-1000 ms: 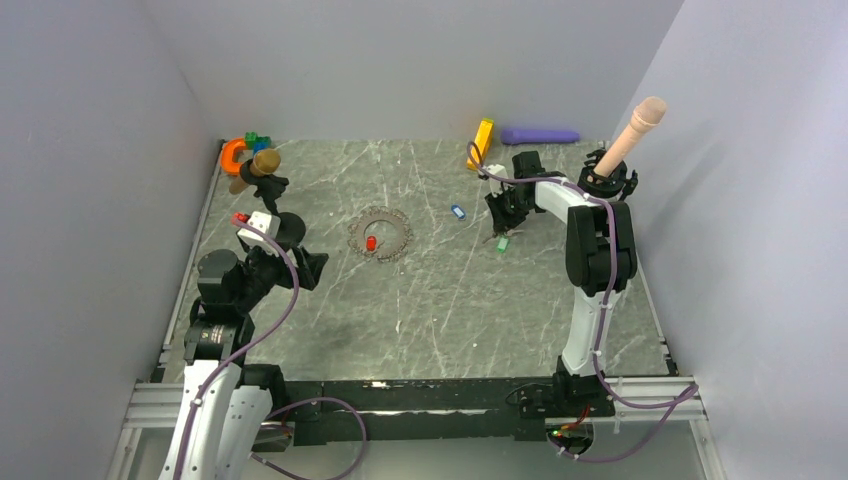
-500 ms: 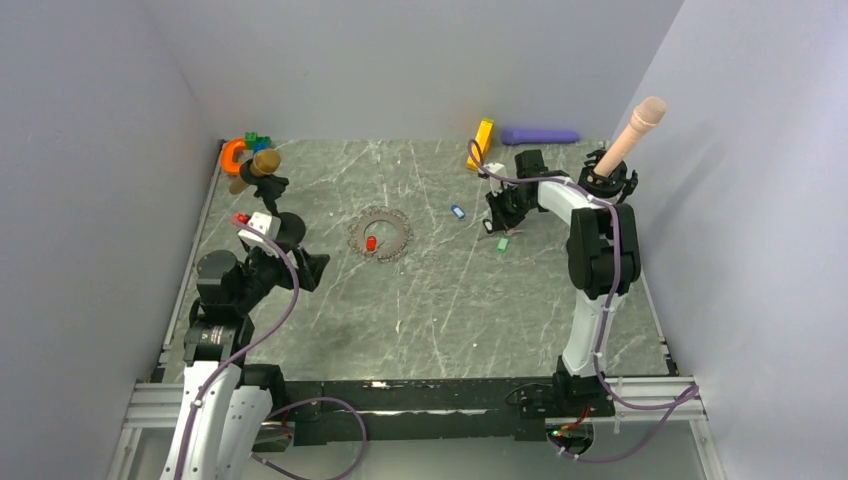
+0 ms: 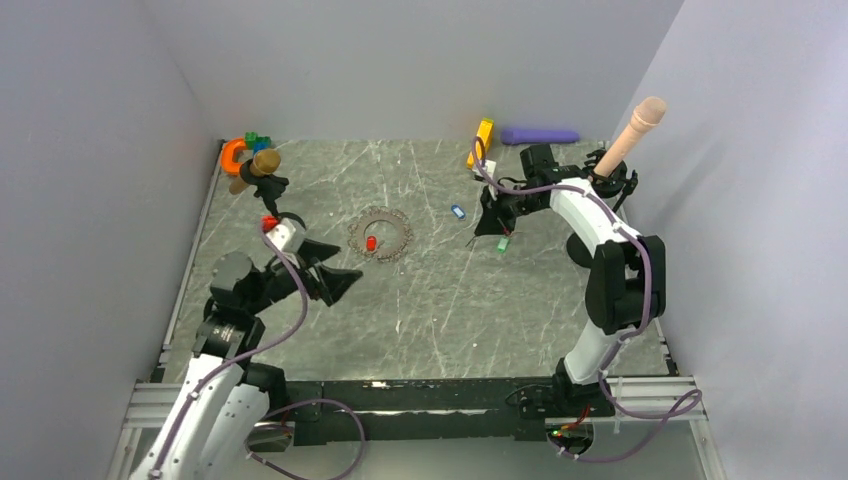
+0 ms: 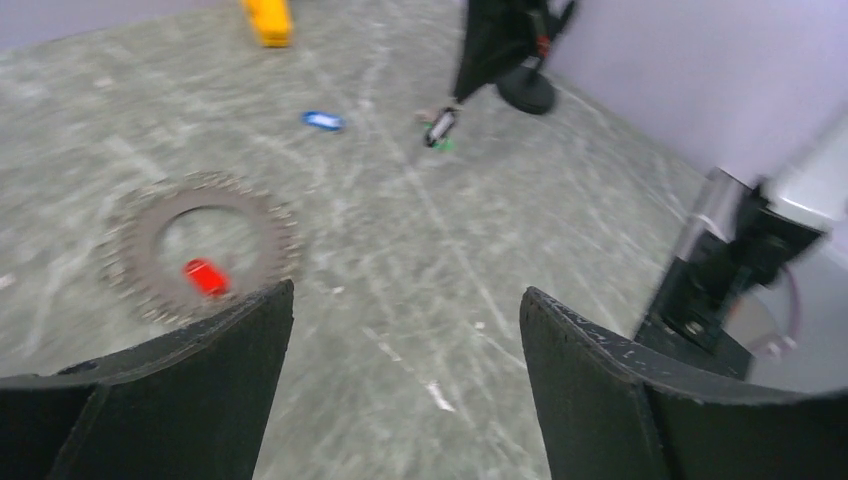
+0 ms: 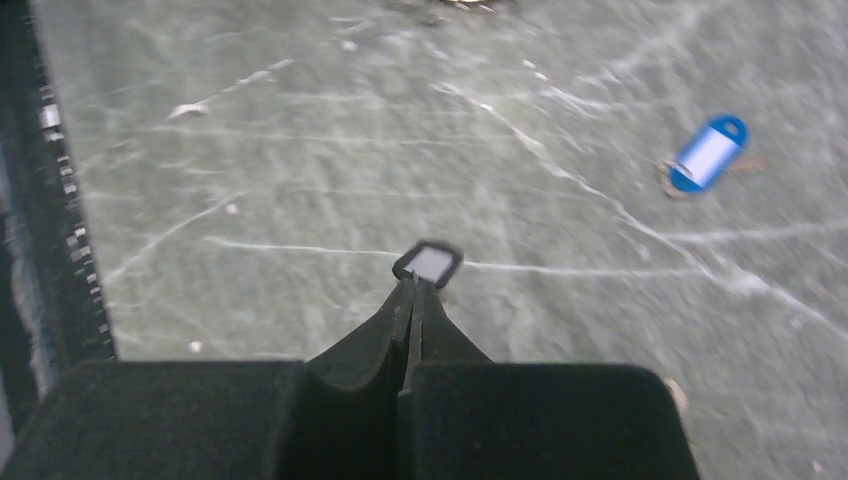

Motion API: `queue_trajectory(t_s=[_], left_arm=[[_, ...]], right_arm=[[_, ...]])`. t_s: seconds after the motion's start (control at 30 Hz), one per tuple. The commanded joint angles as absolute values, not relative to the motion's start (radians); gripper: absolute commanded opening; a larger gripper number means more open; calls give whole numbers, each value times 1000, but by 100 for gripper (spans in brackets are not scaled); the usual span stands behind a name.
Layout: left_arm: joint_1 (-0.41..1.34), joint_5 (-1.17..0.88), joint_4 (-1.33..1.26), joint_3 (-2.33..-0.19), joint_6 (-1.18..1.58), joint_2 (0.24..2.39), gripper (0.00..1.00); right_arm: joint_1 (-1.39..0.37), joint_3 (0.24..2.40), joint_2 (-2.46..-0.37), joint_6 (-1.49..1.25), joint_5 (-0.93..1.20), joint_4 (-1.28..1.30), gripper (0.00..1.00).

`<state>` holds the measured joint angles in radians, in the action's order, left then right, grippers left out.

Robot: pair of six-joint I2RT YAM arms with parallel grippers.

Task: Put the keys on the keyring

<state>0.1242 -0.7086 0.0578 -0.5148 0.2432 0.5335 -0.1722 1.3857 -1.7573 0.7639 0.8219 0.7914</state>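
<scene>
The keyring (image 3: 381, 234) lies flat left of the table's middle, and the red key (image 3: 371, 243) lies inside its loop. The blue key (image 3: 458, 211) and the green key (image 3: 503, 243) lie on the table further right. My right gripper (image 3: 489, 226) hovers just left of the green key. In the right wrist view it (image 5: 413, 290) is shut on the black-rimmed key (image 5: 428, 262), which sticks out past the tips, with the blue key (image 5: 707, 152) beyond. My left gripper (image 3: 344, 268) is open and empty just short of the ring. Its view shows the keyring (image 4: 140, 235) and the red key (image 4: 207, 277).
An orange horseshoe piece (image 3: 233, 155), small green and blue blocks (image 3: 258, 141) and a brown wooden piece (image 3: 262, 165) crowd the back left corner. A yellow block (image 3: 482, 142) and a purple cylinder (image 3: 540, 135) lie along the back wall. A beige rod (image 3: 630, 135) stands at the right.
My left arm has swung forward and to the right, toward the keyring. My right gripper has shifted a little left, away from the green key, with the black-rimmed key in it.
</scene>
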Motion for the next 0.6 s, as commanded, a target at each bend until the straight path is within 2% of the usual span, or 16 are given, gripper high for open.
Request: queue_trajectory(t_s=[0.0, 0.23, 0.33, 0.57], left_arm=[[356, -626, -85, -525, 265, 566, 85], [683, -419, -246, -498, 204, 696, 75], [776, -388, -343, -494, 169, 772, 60], [931, -258, -483, -506, 37, 894, 38]], right_arm=[[-220, 1413, -1668, 943, 1022, 972, 0], [-333, 1351, -1512, 1115, 1141, 1104, 0], [-362, 1285, -1428, 1145, 1217, 1074, 0], [-429, 1251, -1377, 1238, 1266, 1113, 0]])
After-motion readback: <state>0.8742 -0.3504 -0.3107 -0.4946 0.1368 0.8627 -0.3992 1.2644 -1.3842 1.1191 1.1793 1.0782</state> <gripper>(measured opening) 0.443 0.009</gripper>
